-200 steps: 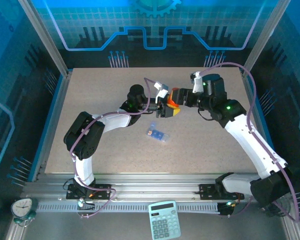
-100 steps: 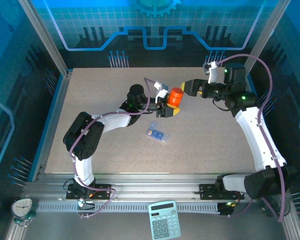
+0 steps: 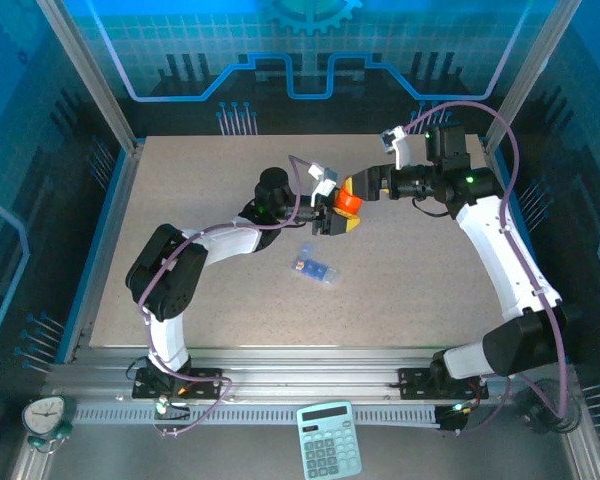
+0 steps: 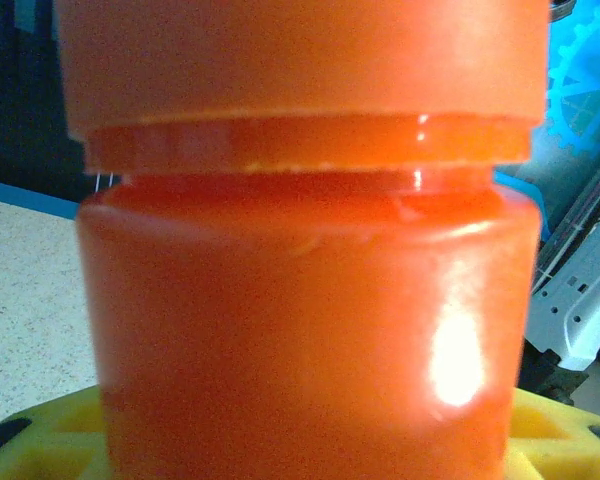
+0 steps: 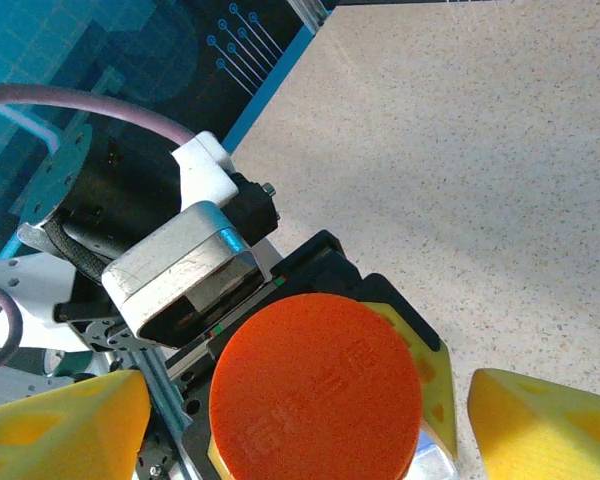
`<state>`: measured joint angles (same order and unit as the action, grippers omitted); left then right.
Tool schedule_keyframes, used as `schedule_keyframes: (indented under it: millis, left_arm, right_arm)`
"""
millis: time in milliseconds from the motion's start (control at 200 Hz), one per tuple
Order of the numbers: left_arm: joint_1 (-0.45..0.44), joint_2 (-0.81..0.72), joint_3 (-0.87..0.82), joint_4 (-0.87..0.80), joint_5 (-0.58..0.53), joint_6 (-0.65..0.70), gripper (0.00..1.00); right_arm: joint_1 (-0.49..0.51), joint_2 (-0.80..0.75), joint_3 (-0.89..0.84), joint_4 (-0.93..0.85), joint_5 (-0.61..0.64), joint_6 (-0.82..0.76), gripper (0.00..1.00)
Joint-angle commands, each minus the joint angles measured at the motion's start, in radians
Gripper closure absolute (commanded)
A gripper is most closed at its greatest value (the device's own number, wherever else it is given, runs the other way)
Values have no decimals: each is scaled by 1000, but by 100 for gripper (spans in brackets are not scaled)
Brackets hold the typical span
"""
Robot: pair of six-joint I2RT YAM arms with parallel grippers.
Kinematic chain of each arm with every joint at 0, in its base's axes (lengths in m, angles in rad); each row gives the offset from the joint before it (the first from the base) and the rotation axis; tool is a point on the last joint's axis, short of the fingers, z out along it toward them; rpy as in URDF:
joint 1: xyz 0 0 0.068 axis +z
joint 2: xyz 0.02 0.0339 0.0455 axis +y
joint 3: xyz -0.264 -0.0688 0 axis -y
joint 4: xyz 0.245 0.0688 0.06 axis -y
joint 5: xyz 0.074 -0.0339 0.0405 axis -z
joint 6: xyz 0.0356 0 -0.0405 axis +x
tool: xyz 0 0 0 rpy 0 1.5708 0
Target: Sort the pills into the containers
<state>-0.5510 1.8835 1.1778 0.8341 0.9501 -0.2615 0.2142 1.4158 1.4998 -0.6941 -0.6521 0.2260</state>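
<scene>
Orange bottle (image 3: 351, 202): upright, pinched low on its body by the left gripper (image 3: 336, 216).
Cap (image 5: 315, 385): sits between the right gripper's (image 5: 306, 418) spread jaws, with gaps on both sides.
Pill box (image 3: 315, 268): flat on the table (image 3: 180, 200), at 7 o'clock from the bottle, apart from both jaws.
Compartments: contents too small to tell.

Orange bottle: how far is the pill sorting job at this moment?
Done: nothing clearly. In hand: the left hand grips the orange bottle, its cap on; the open right hand has a finger on each side of the cap. Left: opening it and filling the pill box lying on the table.
</scene>
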Motion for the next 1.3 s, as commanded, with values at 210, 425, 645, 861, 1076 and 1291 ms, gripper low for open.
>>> schedule_keyframes:
  millis: [210, 425, 645, 861, 1076, 1291]
  left_arm:
    - [-6, -27, 40, 16, 32, 10, 90]
    - [-5, -27, 41, 17, 32, 8, 90]
    - [-5, -25, 45, 20, 23, 6, 91]
    - [-5, -24, 47, 20, 16, 7, 91]
    - [-6, -20, 48, 19, 13, 3, 91]
    - [-6, -17, 46, 18, 13, 6, 91]
  right_arm:
    - [19, 28, 16, -25, -9, -25, 25]
    - [22, 25, 1, -17, -3, -12, 50]
    - [49, -30, -90, 31, 125, 79, 61]
    - [166, -157, -303, 168, 468, 314, 64]
    - [244, -171, -356, 229, 552, 393, 63]
    - [223, -155, -294, 198, 514, 367, 56]
